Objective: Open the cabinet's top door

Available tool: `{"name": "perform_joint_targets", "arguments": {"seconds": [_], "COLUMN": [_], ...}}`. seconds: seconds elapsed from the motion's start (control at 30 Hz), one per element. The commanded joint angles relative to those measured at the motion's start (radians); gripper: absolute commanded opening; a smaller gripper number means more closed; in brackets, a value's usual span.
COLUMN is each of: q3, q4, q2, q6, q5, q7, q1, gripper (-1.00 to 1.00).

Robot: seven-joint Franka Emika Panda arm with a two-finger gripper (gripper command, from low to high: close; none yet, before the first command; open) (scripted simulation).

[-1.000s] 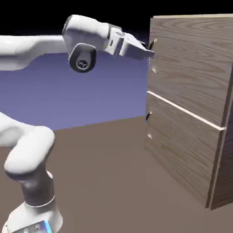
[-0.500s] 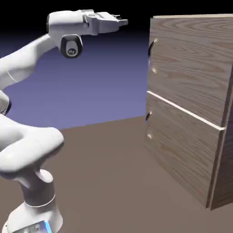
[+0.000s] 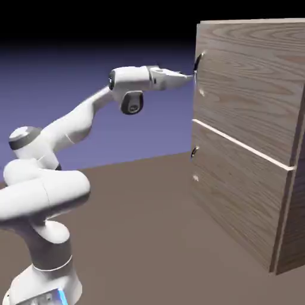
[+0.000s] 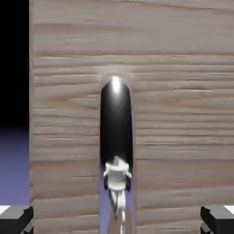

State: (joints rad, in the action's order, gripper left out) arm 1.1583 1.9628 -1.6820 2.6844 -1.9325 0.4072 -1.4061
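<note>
exterior view: fixed, beside the robot, facing the cabinet point(image 3: 250, 137) from well back; hand view: on the end effector point(image 3: 192, 75), close against the top door point(image 4: 137, 114); shared: its handle point(image 4: 116, 123)

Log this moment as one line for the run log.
stage: approach | hand: open, at handle, not gripping | top door: shut | cabinet: lower door shut
</note>
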Motion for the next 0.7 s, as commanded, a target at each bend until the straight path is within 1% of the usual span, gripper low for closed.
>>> {"name": "perform_joint_targets", "arguments": {"seconds": [0.0,0.03,0.07,0.1,0.27,0.47,0.67], "q3": [0.003,0.006,0.006,0.006,-0.027,-0.077,-0.149], "q4": [-0.035,-0.072,-0.072,-0.072,0.102,0.319,0.537], "q2": [0.007,0.014,0.014,0.014,-0.015,-0.048,-0.068], "q6": [0.004,0.008,0.008,0.008,-0.087,-0.232,-0.396], "q5": [-0.01,-0.02,-0.02,-0.02,-0.199,-0.332,-0.386], "q7": [0.0,-0.001,-0.001,-0.001,-0.208,-0.395,-0.542], "q1": [-0.034,-0.07,-0.07,-0.07,0.068,0.23,0.389], "gripper": [0.0,0.0,-1.0,-1.0,-1.0,-1.0,-1.0]}}
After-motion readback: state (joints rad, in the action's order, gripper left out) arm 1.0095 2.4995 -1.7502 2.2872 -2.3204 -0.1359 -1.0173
